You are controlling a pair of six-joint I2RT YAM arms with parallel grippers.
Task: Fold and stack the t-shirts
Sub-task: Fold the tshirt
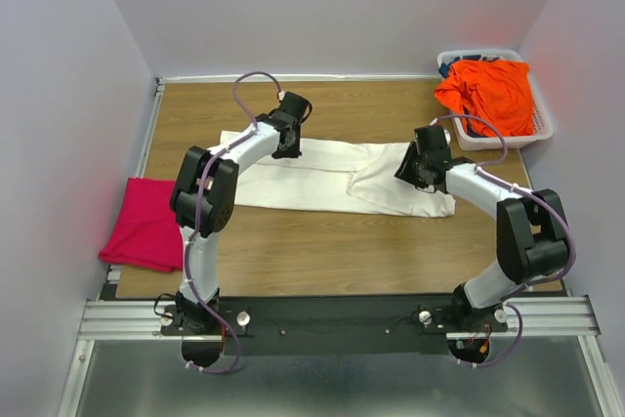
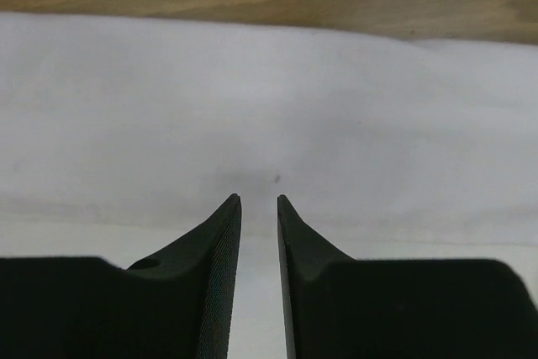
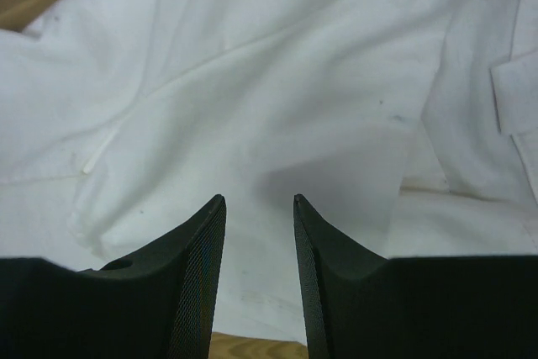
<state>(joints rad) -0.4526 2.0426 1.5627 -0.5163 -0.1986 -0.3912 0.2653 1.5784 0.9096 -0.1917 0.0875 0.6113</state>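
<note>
The white t-shirt (image 1: 322,178) is lying flat across the middle of the surface (image 1: 322,251), folded into a long band running from left to right. Its left end is sitting towards the far left part of the surface. Its right end, where a sleeve and creased layers are overlapping, is reaching towards the right edge.

The left tool (image 1: 290,134) is hovering over the far edge of the band near its left end. In the left wrist view its fingers are standing a narrow gap apart with nothing between them, so it is released. Smooth white cloth is filling the view below the tips, and bare wood is showing beyond it. Whether the tips are touching the cloth cannot be told.

The right tool (image 1: 415,168) is pointing down over the right part of the white t-shirt. In the right wrist view its fingers are standing wider apart, also released and gripping nothing. Wrinkled cloth with seams is spreading out under them.

The pink t-shirt (image 1: 146,222) is lying folded at the left edge of the surface, partly hanging over it, well apart from the white one. The orange t-shirt (image 1: 488,95) is sitting crumpled inside the white basket (image 1: 543,129) at the far right corner.
</note>
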